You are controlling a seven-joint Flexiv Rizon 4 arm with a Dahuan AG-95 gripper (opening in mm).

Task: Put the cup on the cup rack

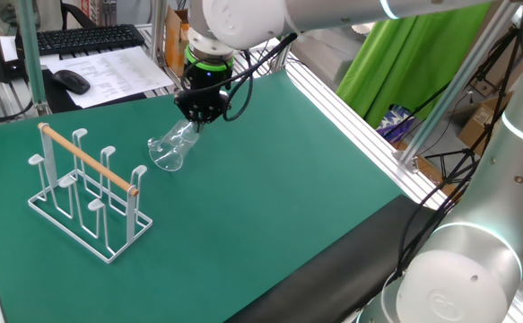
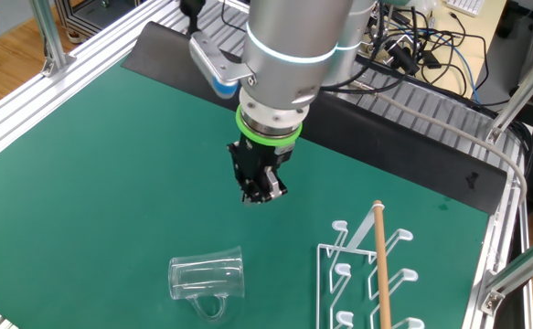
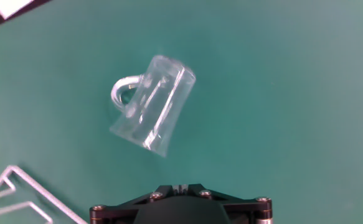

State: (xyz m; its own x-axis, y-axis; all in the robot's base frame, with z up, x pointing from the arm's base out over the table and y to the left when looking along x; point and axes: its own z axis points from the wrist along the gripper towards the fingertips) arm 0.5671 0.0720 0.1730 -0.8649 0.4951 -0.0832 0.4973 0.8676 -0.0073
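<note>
A green mat (image 1: 270, 188) is laid over the table, edged by aluminium rails (image 1: 351, 108). At upper left, a keyboard (image 1: 86, 39), mouse (image 1: 70, 81) and printed papers (image 1: 122, 70) are seen; at upper right, a green curtain (image 1: 405, 54).

The cup (image 2: 207, 277), a clear glass with a looped handle, is seen lying on its side. The white wire cup rack (image 1: 89, 190) is seen standing upright nearby, apart from it.

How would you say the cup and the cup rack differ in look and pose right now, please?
The cup is clear glass with a handle and lies on its side; the cup rack is white wire with a wooden rod and stands upright. The cup is compact, the rack wider and taller. Both rest on the green mat, untouched.
</note>
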